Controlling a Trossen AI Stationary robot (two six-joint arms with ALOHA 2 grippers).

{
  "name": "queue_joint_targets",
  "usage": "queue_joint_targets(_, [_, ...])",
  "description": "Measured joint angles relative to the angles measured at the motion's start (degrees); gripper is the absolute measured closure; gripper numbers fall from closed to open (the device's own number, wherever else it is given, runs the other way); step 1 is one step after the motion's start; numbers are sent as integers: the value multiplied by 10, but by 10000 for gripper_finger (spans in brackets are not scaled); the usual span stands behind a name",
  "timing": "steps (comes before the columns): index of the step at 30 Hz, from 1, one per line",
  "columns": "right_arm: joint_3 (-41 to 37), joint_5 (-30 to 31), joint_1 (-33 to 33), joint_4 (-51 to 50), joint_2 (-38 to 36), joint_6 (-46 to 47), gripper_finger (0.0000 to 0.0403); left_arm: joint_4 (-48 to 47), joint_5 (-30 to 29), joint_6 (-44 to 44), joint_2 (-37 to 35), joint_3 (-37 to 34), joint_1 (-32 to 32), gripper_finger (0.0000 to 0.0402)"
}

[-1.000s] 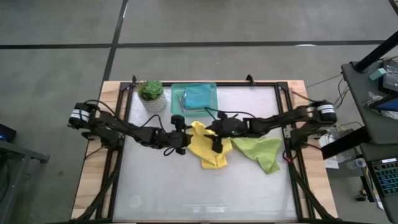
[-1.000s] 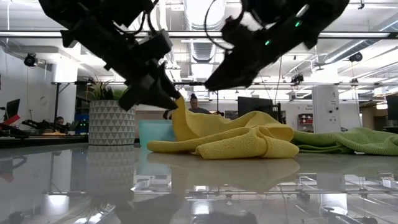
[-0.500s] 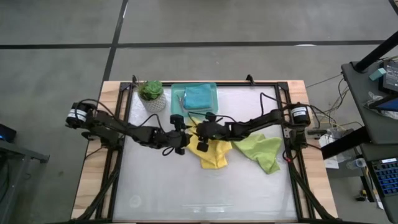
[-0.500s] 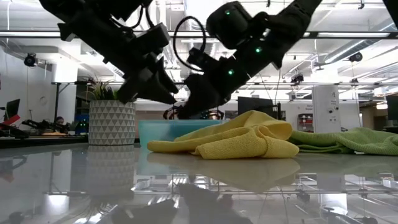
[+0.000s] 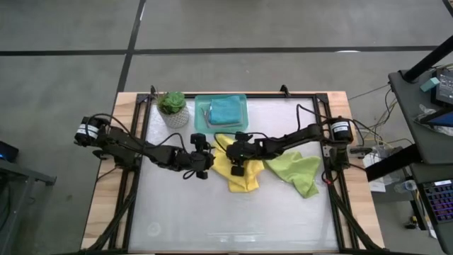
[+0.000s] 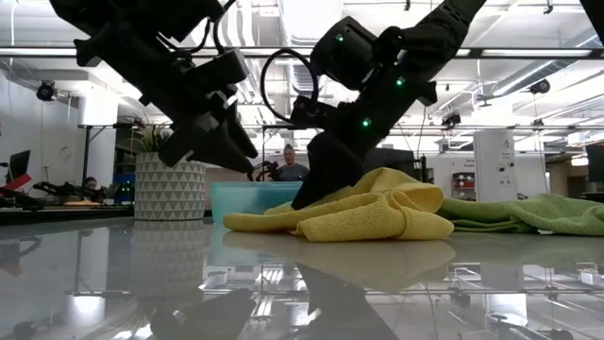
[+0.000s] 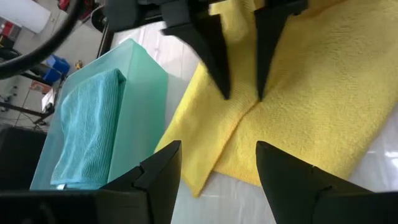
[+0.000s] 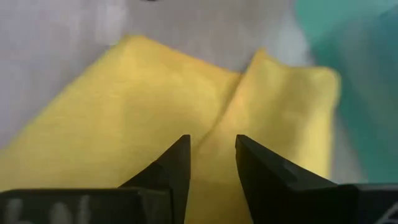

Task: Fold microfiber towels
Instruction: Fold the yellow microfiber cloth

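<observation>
A crumpled yellow towel (image 5: 244, 177) lies mid-table, folded over itself, with a lime green towel (image 5: 297, 171) on the table to its right. A folded teal towel (image 5: 226, 110) lies in the teal tray (image 5: 202, 117) at the far edge. My right gripper (image 5: 236, 167) is down on the yellow towel's far-left part, slightly open. My left gripper (image 5: 207, 161) hovers open just left of that towel, its fingers (image 7: 155, 180) above the towel's left edge and holding nothing. My right gripper slants down from the table's right onto the yellow towel (image 8: 124, 112). Its two fingertips (image 7: 221, 81) meet the top layer on either side of a crease (image 8: 214, 134), with a gap between them. Whether cloth is pinched I cannot tell. The towel lies slack on the table.
A potted plant (image 5: 172, 108) in a patterned pot stands at the far left, beside the tray. Bare table spreads toward the near edge. In the low view a person (image 6: 288, 168) shows in the room behind.
My right gripper has moved toward the table's left and down onto the yellow towel, tipping more steeply. The towel's far-left corner, which stood raised beside my left gripper, has dropped flat onto the rest of the cloth.
</observation>
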Motion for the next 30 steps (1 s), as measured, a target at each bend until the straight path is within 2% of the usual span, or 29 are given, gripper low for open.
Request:
queue_joint_targets(10, [-9, 13, -3, -9, 4, 17, 290, 9, 0, -2, 0, -2, 0, 210])
queue_joint_targets(15, [-9, 17, -4, -16, 4, 13, 321, 9, 1, -16, 0, -2, 0, 210])
queue_joint_targets(20, [-8, 16, -7, -43, 16, 18, 383, 10, 1, -16, 0, -1, -2, 210])
queue_joint_targets(25, [-8, 17, -5, -46, 14, 18, 394, 20, 1, -18, 0, -1, -2, 210])
queue_joint_targets(30, [-8, 17, 6, -54, -19, 7, 394, 20, 2, -45, 0, -1, -2, 210])
